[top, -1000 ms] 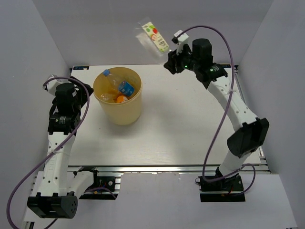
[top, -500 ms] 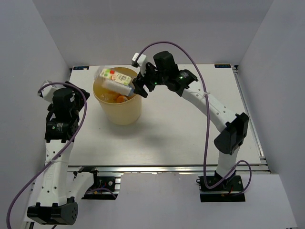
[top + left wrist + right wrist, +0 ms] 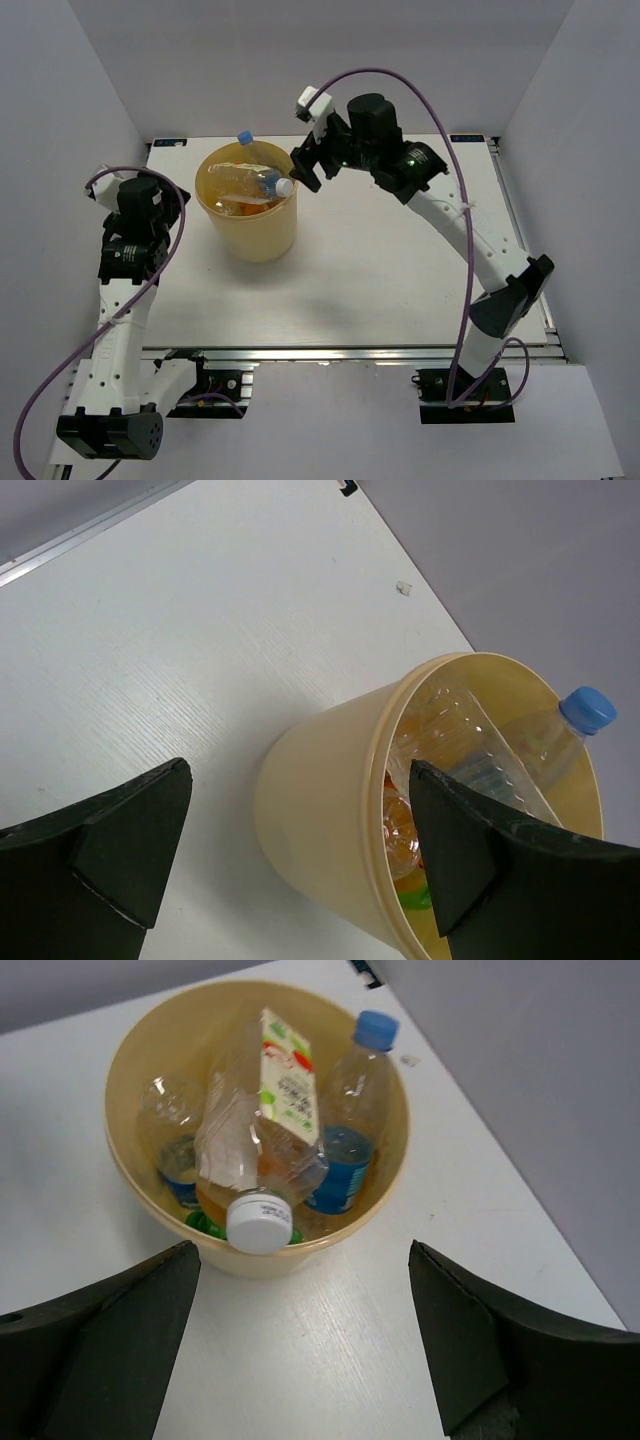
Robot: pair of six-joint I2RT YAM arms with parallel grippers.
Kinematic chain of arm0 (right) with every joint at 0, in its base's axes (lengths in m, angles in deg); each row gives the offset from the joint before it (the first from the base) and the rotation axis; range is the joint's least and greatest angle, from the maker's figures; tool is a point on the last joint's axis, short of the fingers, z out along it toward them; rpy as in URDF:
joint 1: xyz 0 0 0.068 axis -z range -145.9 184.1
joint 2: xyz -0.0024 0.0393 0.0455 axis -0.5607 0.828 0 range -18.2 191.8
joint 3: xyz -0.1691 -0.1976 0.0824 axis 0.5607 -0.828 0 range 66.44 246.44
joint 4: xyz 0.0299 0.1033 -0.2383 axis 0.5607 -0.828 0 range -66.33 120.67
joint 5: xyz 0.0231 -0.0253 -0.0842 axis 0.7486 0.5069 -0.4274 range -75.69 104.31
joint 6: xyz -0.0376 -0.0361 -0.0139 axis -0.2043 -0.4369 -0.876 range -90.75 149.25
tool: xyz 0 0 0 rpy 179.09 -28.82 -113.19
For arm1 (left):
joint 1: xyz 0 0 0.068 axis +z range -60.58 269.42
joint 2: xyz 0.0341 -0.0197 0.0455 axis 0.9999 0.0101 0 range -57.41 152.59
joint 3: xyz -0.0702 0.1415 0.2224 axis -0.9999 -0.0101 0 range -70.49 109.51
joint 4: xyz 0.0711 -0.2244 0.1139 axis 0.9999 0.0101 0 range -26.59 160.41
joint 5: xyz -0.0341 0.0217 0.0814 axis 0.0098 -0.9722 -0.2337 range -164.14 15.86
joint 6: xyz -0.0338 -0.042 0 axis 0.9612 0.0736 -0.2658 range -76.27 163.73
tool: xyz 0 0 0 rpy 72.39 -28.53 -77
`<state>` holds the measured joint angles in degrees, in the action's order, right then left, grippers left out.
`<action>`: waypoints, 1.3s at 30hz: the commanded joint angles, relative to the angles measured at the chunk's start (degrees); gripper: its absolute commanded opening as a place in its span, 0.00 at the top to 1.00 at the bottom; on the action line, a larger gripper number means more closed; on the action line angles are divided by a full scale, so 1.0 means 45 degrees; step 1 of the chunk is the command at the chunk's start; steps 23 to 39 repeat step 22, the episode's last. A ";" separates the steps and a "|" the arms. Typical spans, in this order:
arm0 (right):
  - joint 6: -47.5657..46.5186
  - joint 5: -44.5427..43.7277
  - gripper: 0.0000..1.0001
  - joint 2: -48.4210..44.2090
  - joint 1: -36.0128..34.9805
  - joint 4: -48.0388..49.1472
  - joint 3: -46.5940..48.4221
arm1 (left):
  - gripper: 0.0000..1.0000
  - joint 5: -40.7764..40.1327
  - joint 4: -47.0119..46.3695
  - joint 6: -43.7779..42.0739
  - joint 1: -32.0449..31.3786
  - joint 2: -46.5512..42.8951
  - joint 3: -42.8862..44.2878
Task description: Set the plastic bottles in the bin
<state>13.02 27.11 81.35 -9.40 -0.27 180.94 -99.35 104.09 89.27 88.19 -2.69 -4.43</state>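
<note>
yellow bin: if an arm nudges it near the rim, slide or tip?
Probably slides first, maybe tips: the bin narrows toward its base and stands on a smooth white table. It looks like thin, slightly translucent plastic, so likely light and a bit flexible. The bottles inside look largely empty, adding little ballast.

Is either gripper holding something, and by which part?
Nothing is held: left gripper and right gripper have open jaws; the white-capped bottle lies in the bin.
</note>
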 commanded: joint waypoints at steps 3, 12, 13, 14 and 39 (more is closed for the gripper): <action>0.1709 -0.1361 0.11 -0.1611 0.1345 0.1228 -0.1221 | 0.02 -0.0004 -0.0545 -0.0081 0.0060 0.0359 0.0068; 0.5575 -0.3460 0.11 -0.6922 0.5137 0.5857 -1.1783 | 0.02 -0.0472 -0.1033 0.0212 0.0918 0.0595 -0.0656; 0.5714 -0.4029 0.11 -0.7700 0.5156 0.5995 -1.2507 | 0.02 -0.0414 -0.0995 0.0232 0.1093 0.0594 -0.0754; 0.5774 -0.4519 0.11 -0.8075 0.5137 0.6209 -1.3172 | 0.02 -0.0355 -0.0937 0.0232 0.1481 0.0672 -0.0755; 0.6204 -0.3602 0.10 -1.0731 0.5137 0.6562 -1.6320 | 0.02 -0.0472 -0.1287 0.0349 0.2149 0.0730 -0.1165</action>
